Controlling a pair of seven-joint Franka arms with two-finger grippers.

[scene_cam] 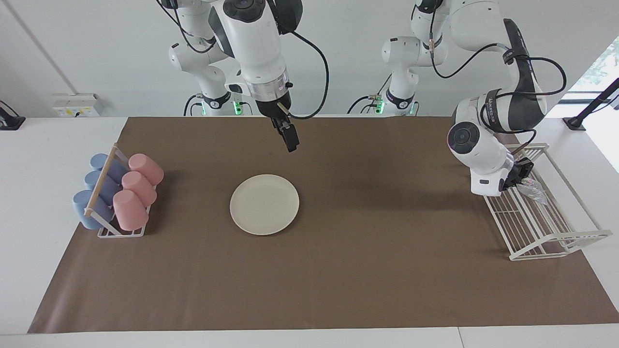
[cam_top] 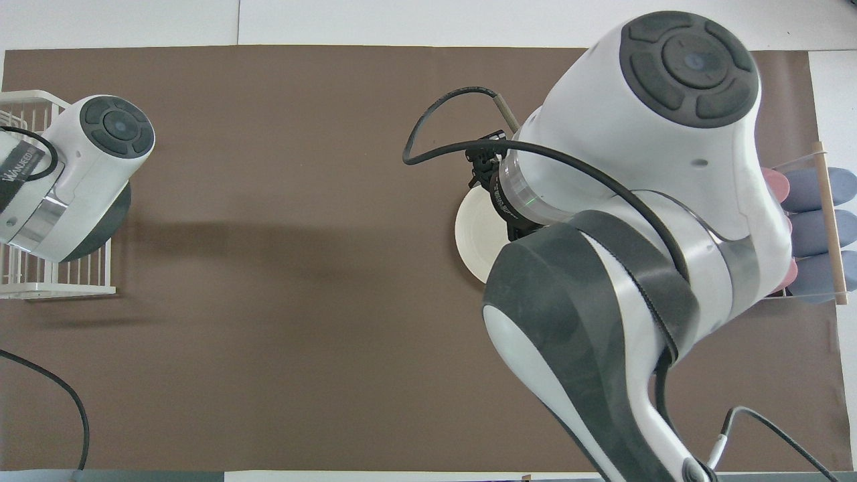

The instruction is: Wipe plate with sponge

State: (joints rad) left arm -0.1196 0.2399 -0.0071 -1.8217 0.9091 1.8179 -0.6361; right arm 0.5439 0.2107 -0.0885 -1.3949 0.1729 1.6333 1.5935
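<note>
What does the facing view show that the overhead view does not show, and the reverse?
Only the facing view shows the sponge in the wire rack, the left gripper at it, and the right gripper hanging over the brown mat. The overhead view adds a look from above at the right gripper by the plate; the arms block much of it. Both show the plate and the cup rack.
</note>
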